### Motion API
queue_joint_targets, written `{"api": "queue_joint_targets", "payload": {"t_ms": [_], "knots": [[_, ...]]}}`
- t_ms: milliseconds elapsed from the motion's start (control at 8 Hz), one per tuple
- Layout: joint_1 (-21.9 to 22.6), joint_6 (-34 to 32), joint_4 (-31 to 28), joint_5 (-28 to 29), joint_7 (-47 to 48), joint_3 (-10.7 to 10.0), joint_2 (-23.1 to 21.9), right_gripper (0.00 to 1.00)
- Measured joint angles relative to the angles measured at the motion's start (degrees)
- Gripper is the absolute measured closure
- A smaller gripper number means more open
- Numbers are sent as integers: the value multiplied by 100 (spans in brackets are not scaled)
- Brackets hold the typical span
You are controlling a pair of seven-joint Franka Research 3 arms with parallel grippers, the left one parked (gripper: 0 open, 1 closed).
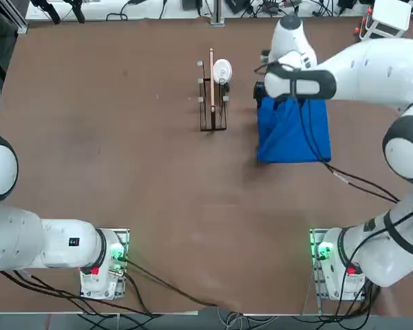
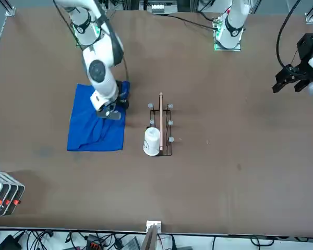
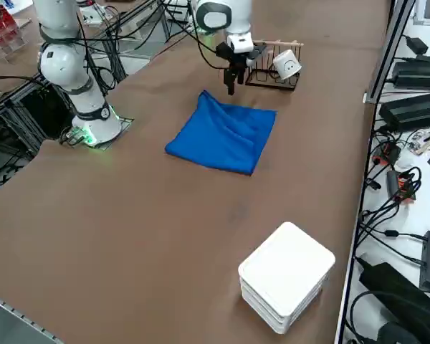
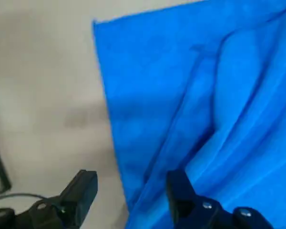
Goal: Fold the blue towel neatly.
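Note:
The blue towel [image 1: 292, 134] [image 2: 96, 127] [image 3: 226, 136] lies on the brown table as a folded rectangle. It is rumpled with ridges at its far end, toward the stand. My right gripper [image 2: 112, 112] [image 3: 231, 84] [image 1: 261, 93] hangs just above the towel's far corner, on the side nearest the stand. In the right wrist view the gripper [image 4: 131, 191] is open. One fingertip [image 4: 81, 188] is over bare table and the other fingertip [image 4: 181, 188] is over the towel's [image 4: 181, 95] edge. Nothing is gripped between them.
A thin wooden stand [image 1: 212, 96] [image 2: 160, 125] [image 3: 272, 68] with a white cup [image 1: 221, 71] [image 2: 152, 141] [image 3: 287, 67] on it stands close beside the gripper, toward the table's middle. A white box [image 3: 287, 276] [image 2: 2, 192] sits near the far right corner.

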Motion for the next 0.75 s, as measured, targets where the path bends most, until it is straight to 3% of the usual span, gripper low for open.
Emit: {"api": "queue_joint_targets", "payload": {"t_ms": [375,750], "knots": [[-406,114,601,0,360,1,812,20],[-733,397,782,1,1108,2,1115,21]]}}
